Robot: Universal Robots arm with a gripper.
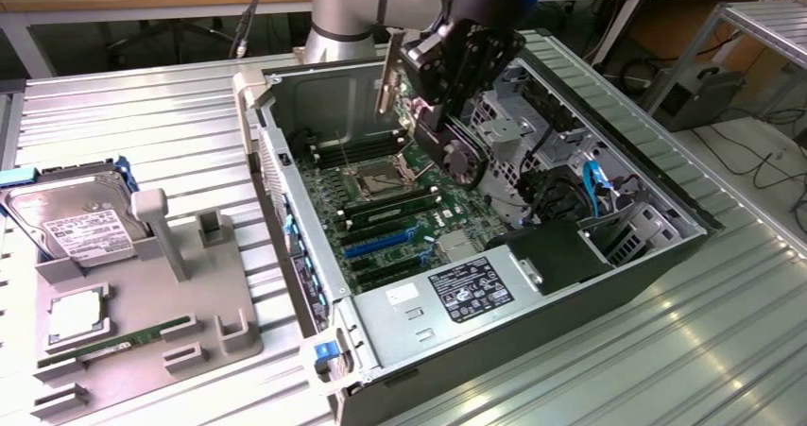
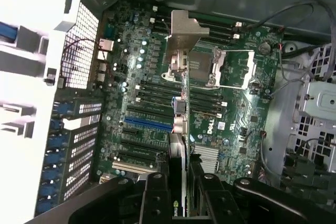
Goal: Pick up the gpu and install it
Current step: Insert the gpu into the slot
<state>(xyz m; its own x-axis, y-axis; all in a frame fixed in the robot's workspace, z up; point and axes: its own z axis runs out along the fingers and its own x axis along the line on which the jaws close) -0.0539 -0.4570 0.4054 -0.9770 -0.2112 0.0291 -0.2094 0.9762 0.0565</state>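
The jaws pinch the gpu (image 2: pixel 179 150) across its flat faces above the motherboard (image 2: pixel 142 103). It looks stiff, light and probably fragile.

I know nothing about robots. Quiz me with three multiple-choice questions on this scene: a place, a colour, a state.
1. Where is the hard drive? A on the grey tray B on the floor C on a shelf
2. One motherboard slot stands out in: A red B blue C yellow
3. The gripper is: A open and empty B shut on the gpu C resting on the tray
Answers: 1 A, it sits on the tray at the exterior view's left; 2 B, plainly blue; 3 B, it clamps the gpu's edge.
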